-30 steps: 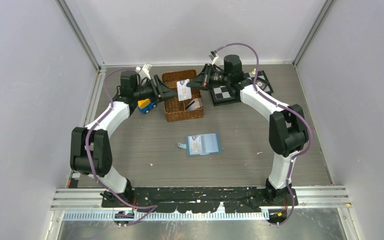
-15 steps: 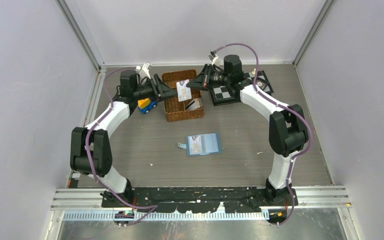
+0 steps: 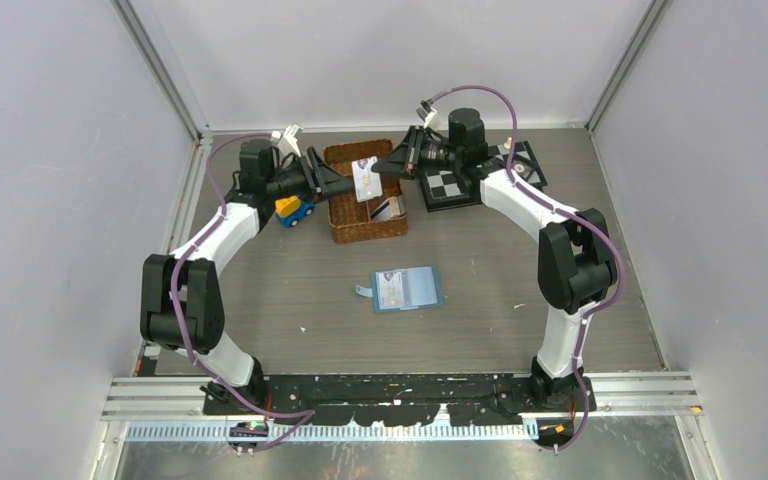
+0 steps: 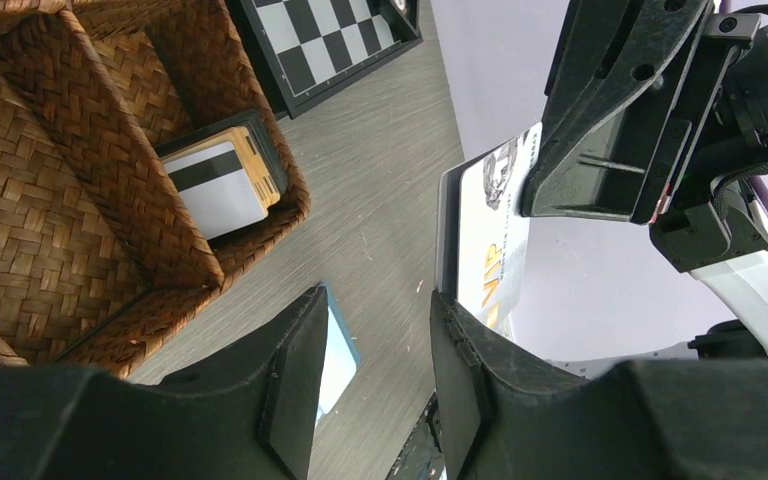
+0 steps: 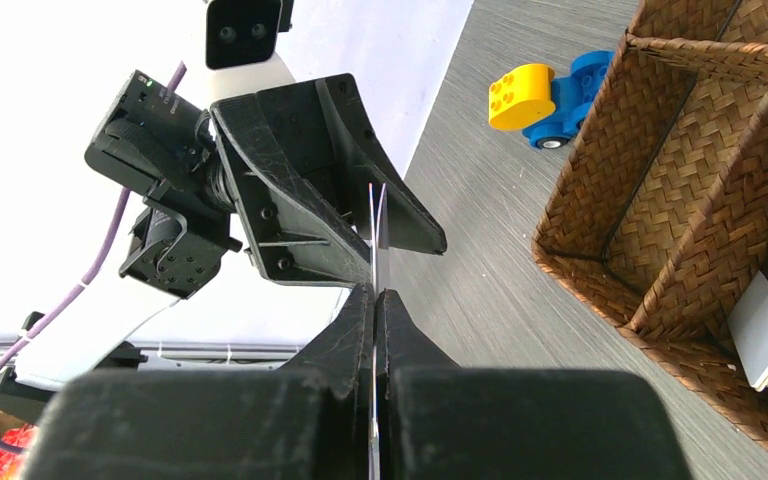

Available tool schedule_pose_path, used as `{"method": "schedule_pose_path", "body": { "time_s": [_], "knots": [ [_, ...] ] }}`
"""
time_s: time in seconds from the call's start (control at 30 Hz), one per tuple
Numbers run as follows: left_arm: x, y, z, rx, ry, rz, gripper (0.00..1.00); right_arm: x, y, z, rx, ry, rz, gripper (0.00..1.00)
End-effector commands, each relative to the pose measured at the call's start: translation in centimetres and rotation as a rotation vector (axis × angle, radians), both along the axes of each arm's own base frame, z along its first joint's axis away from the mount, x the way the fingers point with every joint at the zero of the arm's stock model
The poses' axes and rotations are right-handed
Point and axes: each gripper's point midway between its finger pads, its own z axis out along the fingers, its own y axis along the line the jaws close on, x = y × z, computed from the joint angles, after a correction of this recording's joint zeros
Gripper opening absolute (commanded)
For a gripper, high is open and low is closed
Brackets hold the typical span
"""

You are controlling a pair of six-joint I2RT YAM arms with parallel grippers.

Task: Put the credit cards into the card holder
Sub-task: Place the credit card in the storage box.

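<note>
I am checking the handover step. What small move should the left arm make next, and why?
Probably ease the left gripper forward until its open jaws straddle the credit card. The right gripper pinches that card above the wicker basket, and the left jaws are not yet around it.

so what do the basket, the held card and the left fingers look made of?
Basket: woven brown strips in a herringbone pattern, matte; wicker or rattan, possibly synthetic.
Card in the right gripper: thin, stiff, smooth white with print; probably plastic.
Left gripper fingers: matte black, hard-looking; likely moulded or printed plastic, can't confirm.
</note>
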Motion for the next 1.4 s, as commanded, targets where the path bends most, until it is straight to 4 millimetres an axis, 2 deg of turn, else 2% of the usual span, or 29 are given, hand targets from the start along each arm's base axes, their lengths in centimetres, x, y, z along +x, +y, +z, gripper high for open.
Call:
{"method": "schedule_pose_path", "body": {
  "time_s": [0.0, 0.17, 0.43, 0.87, 1.0, 1.27, 1.37],
  "knots": [
    [0.0, -0.3, 2.4, -0.009, -0.089, -0.016, 0.43, -1.2, -0.1, 4.5, 0.072, -0.102, 0.031, 0.00],
    [0.1, -0.4, 2.4, -0.013, -0.091, -0.021, 0.43, -1.3, -0.1, 4.6, 0.074, -0.103, 0.034, 0.00],
    [-0.8, -1.7, 4.5, -0.093, -0.161, -0.096, 0.44, -1.5, 0.3, 4.6, 0.086, -0.100, 0.044, 0.00],
    [-1.6, -2.6, 6.4, -0.203, -0.185, -0.154, 0.45, -1.8, 0.3, 5.5, 0.110, -0.105, 0.054, 0.01],
    [-1.9, -3.0, 6.8, -0.214, -0.197, -0.169, 0.36, -1.8, 0.5, 5.2, 0.110, -0.098, 0.052, 0.01],
    [-1.1, -2.8, 6.3, -0.223, -0.184, -0.138, 0.01, 0.4, 0.3, 3.0, 0.045, -0.099, 0.001, 0.01],
    [-0.6, -2.2, 5.8, -0.204, -0.182, -0.113, 0.00, 1.6, -0.2, 2.1, 0.017, -0.097, -0.024, 0.01]
  ]
}}
